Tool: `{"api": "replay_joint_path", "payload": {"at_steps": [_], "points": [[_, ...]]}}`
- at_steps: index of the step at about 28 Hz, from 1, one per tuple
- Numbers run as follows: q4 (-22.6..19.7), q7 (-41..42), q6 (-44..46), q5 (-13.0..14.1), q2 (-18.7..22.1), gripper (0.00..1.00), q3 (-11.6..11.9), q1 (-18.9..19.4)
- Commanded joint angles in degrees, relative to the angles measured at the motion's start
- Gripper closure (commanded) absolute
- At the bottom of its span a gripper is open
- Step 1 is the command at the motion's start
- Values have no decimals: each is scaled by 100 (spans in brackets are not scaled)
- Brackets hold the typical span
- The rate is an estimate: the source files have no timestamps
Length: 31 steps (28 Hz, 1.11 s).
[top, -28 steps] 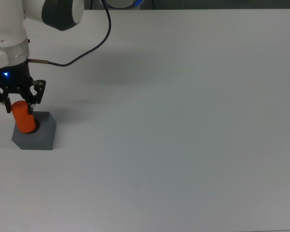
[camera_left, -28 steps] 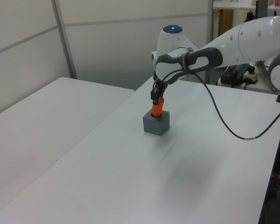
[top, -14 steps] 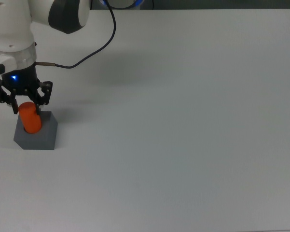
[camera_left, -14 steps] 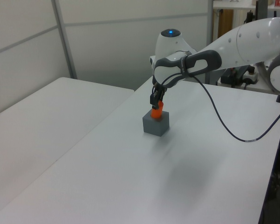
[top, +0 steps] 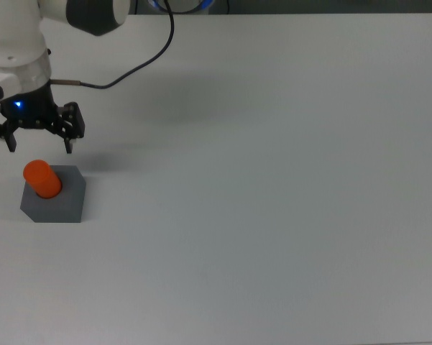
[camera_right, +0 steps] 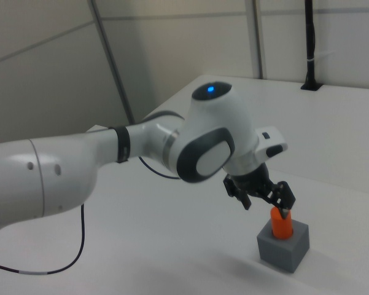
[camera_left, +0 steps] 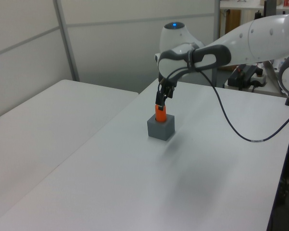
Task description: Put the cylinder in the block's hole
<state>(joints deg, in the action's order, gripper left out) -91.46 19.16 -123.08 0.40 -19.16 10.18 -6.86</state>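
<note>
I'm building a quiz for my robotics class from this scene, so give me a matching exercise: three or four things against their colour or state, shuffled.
Things:
1. cylinder
2. block
3. gripper
4. cable

States:
A. open, above the cylinder, holding nothing
B. black, running from the arm over the table
C. orange, upright in the hole
D. grey, resting on the white table

Pairs: 1-C, 2-D, 3-A, 4-B
</note>
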Motion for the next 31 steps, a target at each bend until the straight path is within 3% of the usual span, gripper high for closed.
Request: {"api": "replay_joint_path", "payload": {"at_steps": [1, 14, 31], "points": [[321, 9, 1022, -83, 237, 0, -51, 36], [383, 44, 2262, -329, 474, 0, -570, 44], [383, -35, 2262, -277, 465, 0, -579, 141]]}}
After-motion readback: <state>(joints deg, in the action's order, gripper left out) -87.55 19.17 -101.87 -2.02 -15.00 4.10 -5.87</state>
